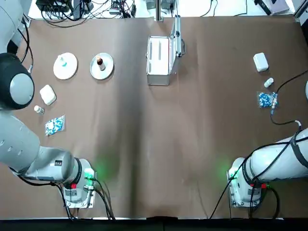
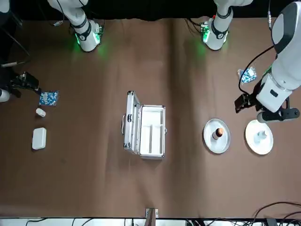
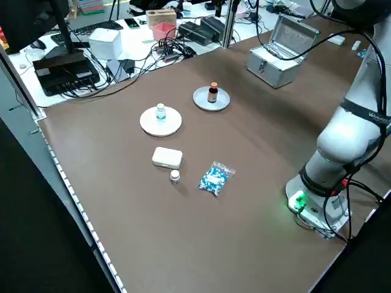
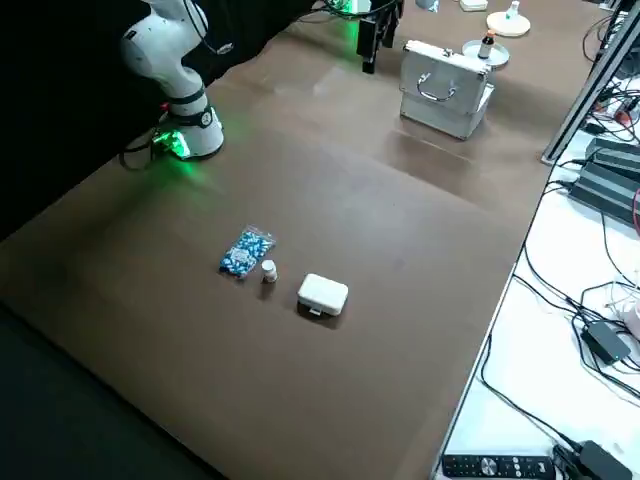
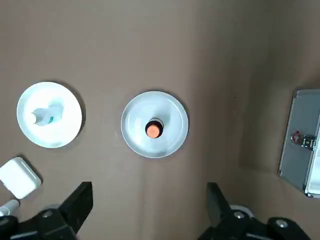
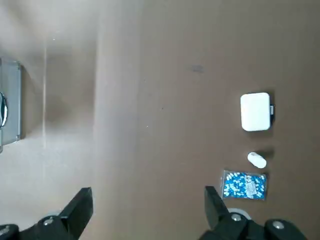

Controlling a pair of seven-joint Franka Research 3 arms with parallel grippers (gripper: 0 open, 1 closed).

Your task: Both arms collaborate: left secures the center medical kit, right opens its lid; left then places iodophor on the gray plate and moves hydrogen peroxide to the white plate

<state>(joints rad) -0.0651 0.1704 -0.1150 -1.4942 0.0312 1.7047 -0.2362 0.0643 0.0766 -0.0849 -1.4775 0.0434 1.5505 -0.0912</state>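
Observation:
The medical kit [image 1: 159,60] stands at the table's far middle, its lid [image 1: 177,36] swung up and upright on the kit's right side. The iodophor [image 1: 99,61] stands on the gray plate [image 1: 107,70], left of the kit. Farther left, the hydrogen peroxide [image 1: 62,61] sits on the white plate [image 1: 70,70]. My left gripper [image 5: 148,200] hangs open and empty high above the two plates, touching neither. My right gripper [image 6: 145,205] is open and empty too, raised over the right half of the table, well away from the kit [image 6: 9,107].
Near the left plates lie a white box [image 1: 48,94], a small white bottle [image 1: 38,109] and a blue pill bag [image 1: 54,125]. A matching white box [image 1: 260,62], bottle [image 1: 268,83] and pill bag [image 1: 267,99] lie at the right. Cables crowd the far edge.

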